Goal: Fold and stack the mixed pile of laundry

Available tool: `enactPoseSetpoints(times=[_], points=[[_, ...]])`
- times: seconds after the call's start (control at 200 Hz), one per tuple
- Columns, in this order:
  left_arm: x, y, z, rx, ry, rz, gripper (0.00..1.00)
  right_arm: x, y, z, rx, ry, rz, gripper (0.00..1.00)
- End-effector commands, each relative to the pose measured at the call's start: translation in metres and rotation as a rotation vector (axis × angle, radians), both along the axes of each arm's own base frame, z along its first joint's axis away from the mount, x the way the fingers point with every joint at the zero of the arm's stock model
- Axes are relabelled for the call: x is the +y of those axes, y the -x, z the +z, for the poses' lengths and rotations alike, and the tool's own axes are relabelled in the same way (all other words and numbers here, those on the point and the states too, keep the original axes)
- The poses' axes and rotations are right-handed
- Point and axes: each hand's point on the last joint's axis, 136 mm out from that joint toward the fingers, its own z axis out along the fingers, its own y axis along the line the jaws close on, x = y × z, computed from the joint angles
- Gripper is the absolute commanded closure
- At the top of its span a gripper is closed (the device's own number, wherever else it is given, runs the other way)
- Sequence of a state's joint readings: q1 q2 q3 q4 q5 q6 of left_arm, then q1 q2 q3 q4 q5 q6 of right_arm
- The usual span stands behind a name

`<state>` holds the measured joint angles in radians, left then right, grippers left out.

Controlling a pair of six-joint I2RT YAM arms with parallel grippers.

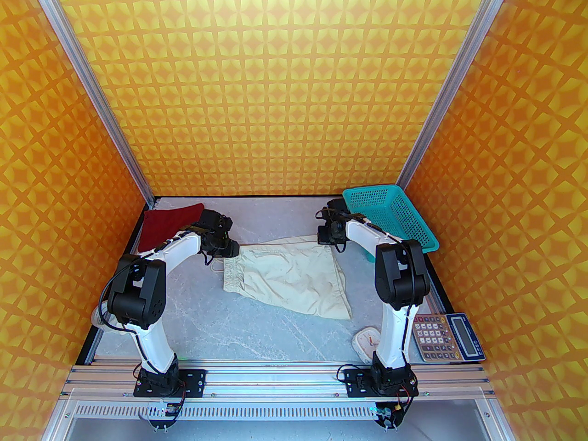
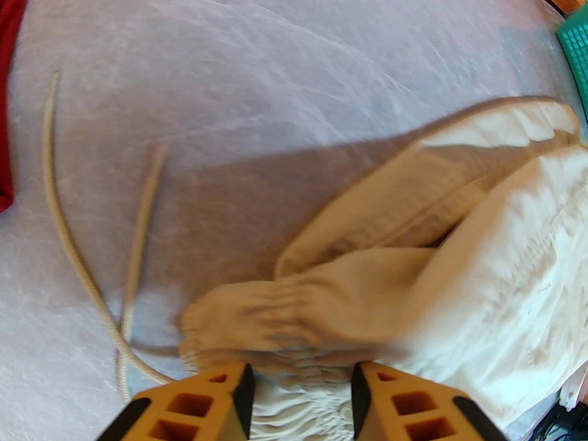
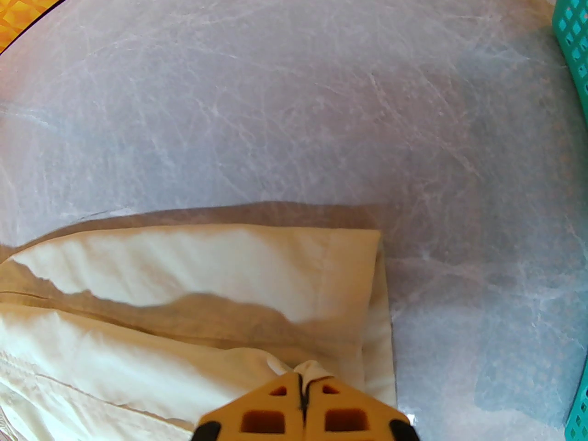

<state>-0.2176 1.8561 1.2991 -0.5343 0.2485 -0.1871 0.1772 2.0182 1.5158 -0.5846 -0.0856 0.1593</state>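
Note:
The cream-beige shorts (image 1: 285, 280) lie spread on the middle of the table. My left gripper (image 1: 228, 248) is at their far left corner. In the left wrist view its orange fingers (image 2: 220, 398) stand apart astride the gathered elastic waistband (image 2: 294, 319), and fabric lies in the gap of the left gripper (image 2: 302, 372). The drawstring (image 2: 138, 232) trails off to the left. My right gripper (image 1: 328, 239) is at the far right corner. There the right gripper (image 3: 301, 377) is shut on a small fold of the shorts (image 3: 183, 264). The dark red shirt (image 1: 167, 225) lies at the back left.
A teal mesh basket (image 1: 390, 218) stands at the back right, close to the right arm. A calculator (image 1: 445, 338) and a small white clock (image 1: 367, 342) lie at the front right. Orange patterned walls close in the table on three sides.

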Motion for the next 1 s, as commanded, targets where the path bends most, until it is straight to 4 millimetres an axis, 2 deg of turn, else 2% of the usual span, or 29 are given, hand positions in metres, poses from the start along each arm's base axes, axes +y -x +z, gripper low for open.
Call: enactPoseSetpoints(times=[0.0,0.1,0.205,0.285,0.37,0.46,0.51,0.555,0.645,0.73,0.835,0.995], points=[[0.021,-0.015,0.004,-0.043,-0.003,0.115,0.62,0.0,-0.01,0.028,-0.066,0.006,0.0,1.0],[0.023,-0.025,0.006,-0.069,0.016,0.146,0.6,-0.002,-0.017,0.015,-0.052,0.018,-0.022,1.0],[0.021,-0.036,0.003,-0.076,0.027,0.161,0.6,-0.003,-0.025,-0.008,-0.021,0.02,-0.04,1.0],[0.021,-0.04,0.009,-0.083,0.036,0.172,0.61,-0.004,-0.029,-0.022,0.003,0.029,-0.057,1.0],[0.028,-0.033,0.034,-0.127,0.026,0.211,0.6,-0.005,-0.029,-0.028,0.033,0.018,-0.078,0.72],[0.034,-0.012,0.07,-0.192,0.045,0.24,0.57,-0.005,-0.025,-0.015,0.029,-0.003,-0.09,0.61],[0.025,0.005,0.083,-0.194,0.059,0.211,0.54,-0.004,-0.021,0.001,-0.002,-0.018,-0.096,0.57],[0.011,0.023,0.086,-0.171,0.06,0.163,0.53,-0.004,-0.017,0.017,-0.031,-0.037,-0.102,0.55],[-0.019,0.062,0.077,-0.103,0.064,0.059,0.53,0.004,-0.002,0.041,-0.069,-0.122,-0.115,0.55],[-0.043,0.083,0.067,-0.051,0.144,-0.002,0.59,0.022,0.017,0.048,-0.071,-0.226,-0.101,0.56],[-0.068,0.082,0.059,-0.043,0.232,-0.045,0.69,0.044,0.035,0.045,-0.066,-0.267,-0.07,0.57],[-0.081,0.049,0.045,-0.036,0.218,-0.078,0.74,0.066,0.041,0.029,-0.009,-0.307,-0.037,0.6]])
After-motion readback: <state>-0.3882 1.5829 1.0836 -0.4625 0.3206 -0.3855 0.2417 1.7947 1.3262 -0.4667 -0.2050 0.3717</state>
